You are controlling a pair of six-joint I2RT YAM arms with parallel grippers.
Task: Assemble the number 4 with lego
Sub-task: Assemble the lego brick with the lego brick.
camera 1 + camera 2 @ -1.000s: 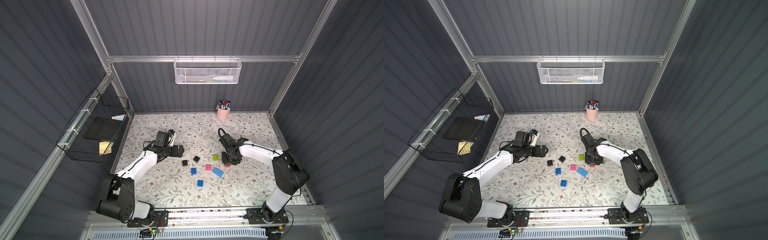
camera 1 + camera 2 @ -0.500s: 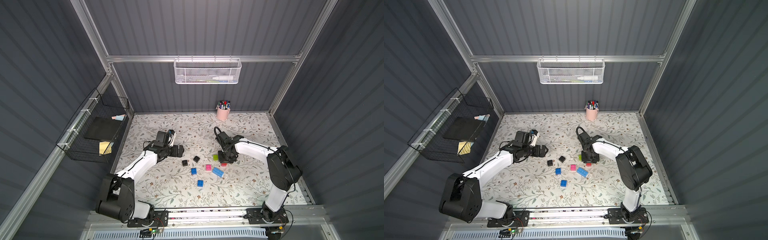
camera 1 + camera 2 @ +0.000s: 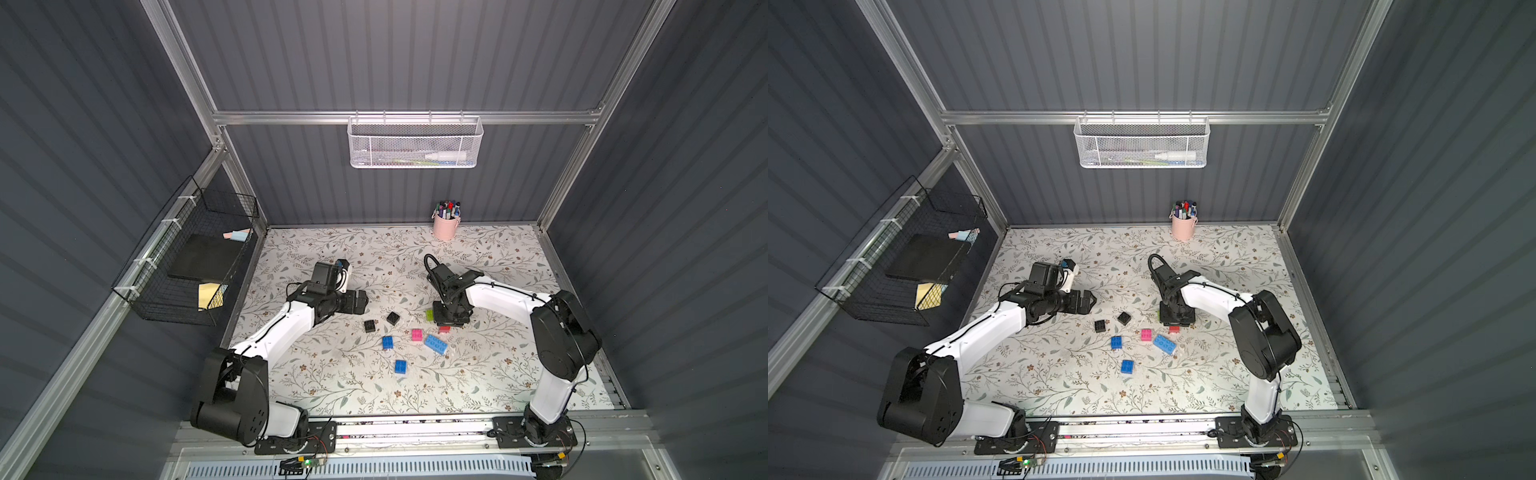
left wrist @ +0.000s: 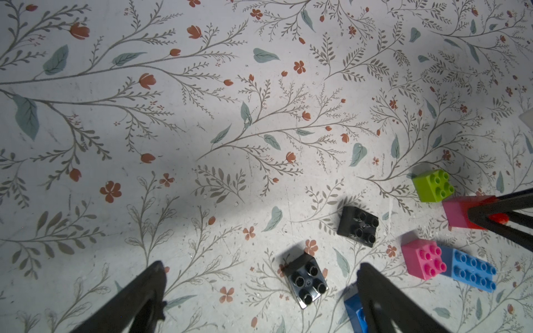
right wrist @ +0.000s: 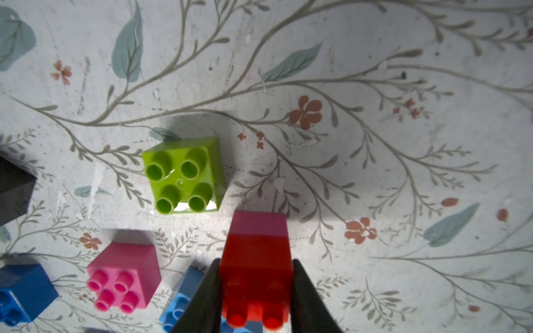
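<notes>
So, watching from beside the rig, view by view:

1. Both top views: the lego is loose in the middle of the floral table [image 3: 498,266], between the arms. There are black bricks [image 3: 369,326], dark blue bricks [image 3: 388,342], a pink brick [image 3: 1146,334], a light blue brick [image 3: 1164,344] and a green brick [image 3: 429,315]. No number 4 yet that I can see. My guess is these are light, rigid, glossy plastic. They'd likely slip from a corner grab, so pinch two flat side walls and keep the studs clear. The left gripper [image 3: 359,301] hangs beside the black ones with nothing in it. The right gripper [image 3: 451,320] is down over a red brick [image 3: 444,329].

2. Left wrist view: the left gripper [image 4: 261,265] has its jaws spread as wide as they go and is empty. One black brick [image 4: 307,281] lies on the table in the gap between the fingers [image 4: 375,288], and they don't touch it.

3. Right wrist view: the right gripper [image 5: 255,288] has its jaws pressed onto opposite side walls of the red brick [image 5: 256,274]. A second pink brick [image 5: 258,223] is joined to that one's underside. The green brick [image 5: 183,176] sits just beside the pair without touching. I can't tell whether the pair rests on the table or hangs just above it.
</notes>
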